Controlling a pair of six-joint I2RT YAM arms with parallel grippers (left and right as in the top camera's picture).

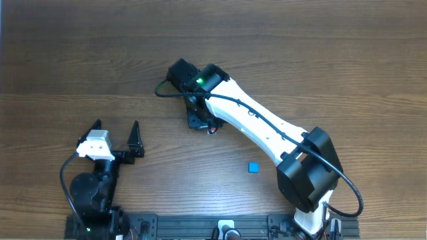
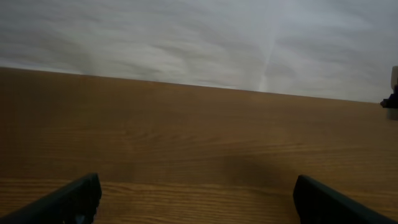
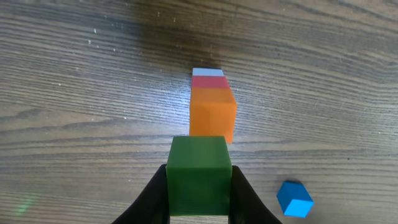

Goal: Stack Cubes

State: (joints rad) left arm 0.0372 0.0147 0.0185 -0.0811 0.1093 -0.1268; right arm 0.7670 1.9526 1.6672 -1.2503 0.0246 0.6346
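My right gripper (image 3: 199, 190) is shut on a green cube (image 3: 199, 165), held above the table. Just below it stands a stack with an orange cube (image 3: 212, 111) on top, a red cube (image 3: 207, 81) under it and a pale one (image 3: 208, 72) at the bottom. The green cube hangs above the stack, not squarely over it. A small blue cube (image 3: 294, 199) lies loose on the wood, also seen from above (image 1: 253, 167). In the top view the right gripper (image 1: 200, 120) covers the stack. My left gripper (image 1: 117, 135) rests open and empty near the left arm's base.
Bare wooden table (image 1: 320, 60) lies all around the stack. The left wrist view looks across the flat tabletop (image 2: 186, 137) towards a grey wall. The right arm (image 1: 267, 133) runs diagonally across the middle.
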